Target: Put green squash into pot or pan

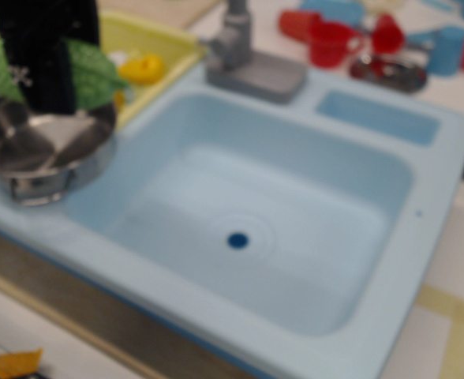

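1. While the whole view is blurred, the black gripper (46, 91) is hanging at the far left, directly over the steel pot (27, 162), and it is gripping the green squash (90, 75) across its middle, its fingers closed against the squash's sides.
2. The squash is lying roughly level, sticking out to the left and right of the gripper, with its right end pointing toward the yellow toy (141, 69).
3. The squash is sitting over the far part of the pot, at or just above the rim; the blur is making it impossible to tell whether it is touching the metal.
4. The pot is resting on the left edge of the light blue sink (374, 316), just in front of the yellow dish rack (165, 43).
5. The yellow toy is lying in the rack, to the right of the squash.
6. The sink basin is showing a dark blue drain hole (237, 240) near its middle.
7. The grey faucet (244, 59) is standing at the far edge of the sink.
8. Red cups (331, 39), blue cups (445, 47) and a small steel lid (390, 69) are sitting on the counter at the far right, well apart from the pot.
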Robot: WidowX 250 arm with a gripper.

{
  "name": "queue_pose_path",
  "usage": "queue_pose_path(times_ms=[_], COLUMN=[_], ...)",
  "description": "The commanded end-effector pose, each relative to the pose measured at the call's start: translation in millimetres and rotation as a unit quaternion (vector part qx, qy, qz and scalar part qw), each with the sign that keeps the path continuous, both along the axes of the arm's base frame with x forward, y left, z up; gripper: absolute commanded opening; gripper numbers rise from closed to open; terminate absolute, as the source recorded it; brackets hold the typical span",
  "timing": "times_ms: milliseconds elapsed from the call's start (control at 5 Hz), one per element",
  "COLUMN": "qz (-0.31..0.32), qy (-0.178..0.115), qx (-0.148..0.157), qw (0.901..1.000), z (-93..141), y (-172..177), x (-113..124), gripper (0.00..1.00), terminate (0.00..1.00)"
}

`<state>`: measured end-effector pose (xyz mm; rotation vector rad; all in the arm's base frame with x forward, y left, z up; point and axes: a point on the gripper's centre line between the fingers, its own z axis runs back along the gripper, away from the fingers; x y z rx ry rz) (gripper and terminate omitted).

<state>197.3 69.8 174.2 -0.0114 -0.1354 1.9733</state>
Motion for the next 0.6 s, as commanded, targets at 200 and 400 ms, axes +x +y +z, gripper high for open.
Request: queue_pose_path(times_ms=[200,400], qz=[0.0,0.0], qy=[-0.011,-0.011], qx=[-0.005,-0.005], qw=[0.9999,0.9999], z=[-0.9,-0.9], y=[8.3,8.3], x=[-0.2,-0.2], gripper=[1.0,1.0], terminate=[0.0,1.0])
